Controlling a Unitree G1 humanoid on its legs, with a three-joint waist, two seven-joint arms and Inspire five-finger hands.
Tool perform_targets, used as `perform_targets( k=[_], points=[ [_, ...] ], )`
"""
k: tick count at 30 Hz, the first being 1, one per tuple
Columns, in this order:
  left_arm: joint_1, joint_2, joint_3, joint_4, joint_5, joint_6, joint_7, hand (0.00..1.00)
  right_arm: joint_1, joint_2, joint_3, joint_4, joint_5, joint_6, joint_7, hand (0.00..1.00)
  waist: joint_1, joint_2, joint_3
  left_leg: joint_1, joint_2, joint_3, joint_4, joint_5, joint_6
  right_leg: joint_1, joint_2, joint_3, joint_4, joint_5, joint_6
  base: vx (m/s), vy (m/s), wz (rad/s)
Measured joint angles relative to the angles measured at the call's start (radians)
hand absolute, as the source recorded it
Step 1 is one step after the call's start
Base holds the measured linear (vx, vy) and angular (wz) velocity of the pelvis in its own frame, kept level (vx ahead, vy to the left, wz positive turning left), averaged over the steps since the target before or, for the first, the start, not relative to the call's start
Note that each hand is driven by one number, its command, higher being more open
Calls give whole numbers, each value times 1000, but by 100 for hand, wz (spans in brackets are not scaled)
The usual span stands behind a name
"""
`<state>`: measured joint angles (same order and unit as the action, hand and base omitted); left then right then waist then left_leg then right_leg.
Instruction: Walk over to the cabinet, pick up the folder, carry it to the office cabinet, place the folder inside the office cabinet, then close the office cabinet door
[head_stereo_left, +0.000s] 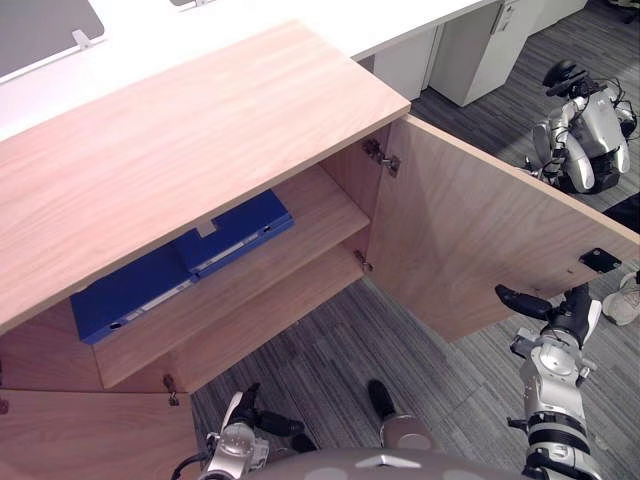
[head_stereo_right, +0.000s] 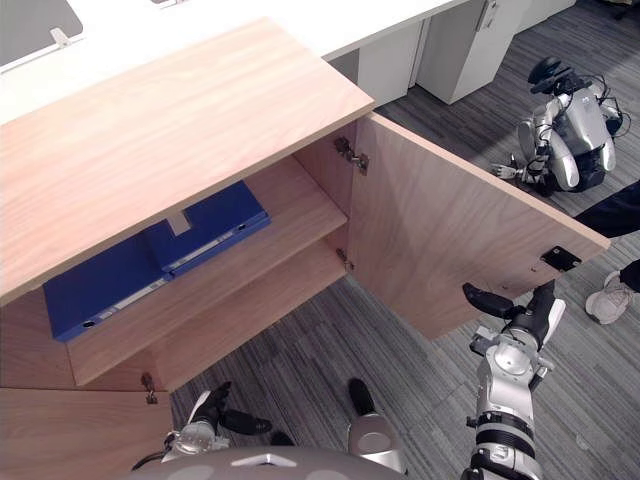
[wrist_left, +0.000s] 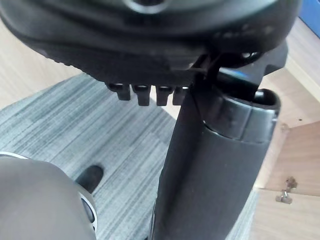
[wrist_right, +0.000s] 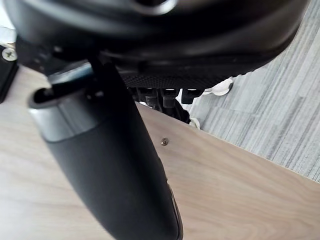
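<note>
**Inspector:** Now, nearest first. The hands?

**Assistant:** The left hand (head_stereo_left: 262, 418) hangs low at 7 o'clock over the grey carpet (head_stereo_left: 330, 340), with its fingers loose and nothing in them. The right hand (head_stereo_left: 572, 310) is at 4 o'clock, at the lower free edge of the door (head_stereo_left: 470, 230). Its fingers are straight and its thumb is spread wide across the door's inner face. It holds nothing. I cannot tell whether it touches the wood.

**Inspector:** The door?

**Assistant:** It is swung wide open toward 3 o'clock, with a hinge (head_stereo_left: 380, 155) at its upper corner.

**Inspector:** And the folder?

**Assistant:** The blue folder (head_stereo_left: 130, 295) lies flat on the upper shelf (head_stereo_left: 310, 215) inside the office cabinet (head_stereo_left: 180, 140), at 9 to 10 o'clock. It is partly under the cabinet's top and well apart from both hands.

**Inspector:** Beyond that?

**Assistant:** A person's shoe (head_stereo_left: 625, 300) is at 3 o'clock, just past the door. A second robot (head_stereo_left: 585, 125) sits on the floor at 2 o'clock. A white desk (head_stereo_left: 250, 20) runs along 12 o'clock behind the cabinet.
</note>
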<state>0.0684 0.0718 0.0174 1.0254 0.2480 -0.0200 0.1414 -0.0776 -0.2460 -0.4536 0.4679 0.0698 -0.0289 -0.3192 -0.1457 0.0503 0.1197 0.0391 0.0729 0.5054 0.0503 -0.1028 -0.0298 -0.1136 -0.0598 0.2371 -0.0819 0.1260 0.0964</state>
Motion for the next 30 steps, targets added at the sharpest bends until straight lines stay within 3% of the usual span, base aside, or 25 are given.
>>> perform_targets(
  k=[7,12,20,27,30],
  points=[
    [2,0,-1,3,2,2,0,100,19,11,11,-13,0,0,4,100,-5,-6,0,0,-3,-19,0,6,2,13,-6,-17,-12,9,-1,-4,-2,7],
    [2,0,-1,14,12,8,0,100,106,62,47,-118,-2,0,12,100,-5,-18,1,2,-2,-21,0,8,0,13,-3,-15,-14,13,-3,2,-7,-1],
    [-7,0,-14,32,37,9,1,100,356,177,202,-321,-10,0,69,100,-20,-73,-16,14,0,-20,1,8,-1,20,1,-9,-18,18,-2,3,-10,-3],
    [-20,11,-42,43,71,11,-11,100,546,157,336,-417,-8,1,202,100,-22,-113,-27,17,7,-17,11,10,-3,22,2,-19,-18,22,-6,0,0,0],
    [-22,14,-42,44,78,11,-20,100,570,136,369,-418,-9,8,238,100,-22,-118,-26,18,11,-18,16,11,-5,22,2,-40,-14,24,-10,0,0,0]
  ],
)
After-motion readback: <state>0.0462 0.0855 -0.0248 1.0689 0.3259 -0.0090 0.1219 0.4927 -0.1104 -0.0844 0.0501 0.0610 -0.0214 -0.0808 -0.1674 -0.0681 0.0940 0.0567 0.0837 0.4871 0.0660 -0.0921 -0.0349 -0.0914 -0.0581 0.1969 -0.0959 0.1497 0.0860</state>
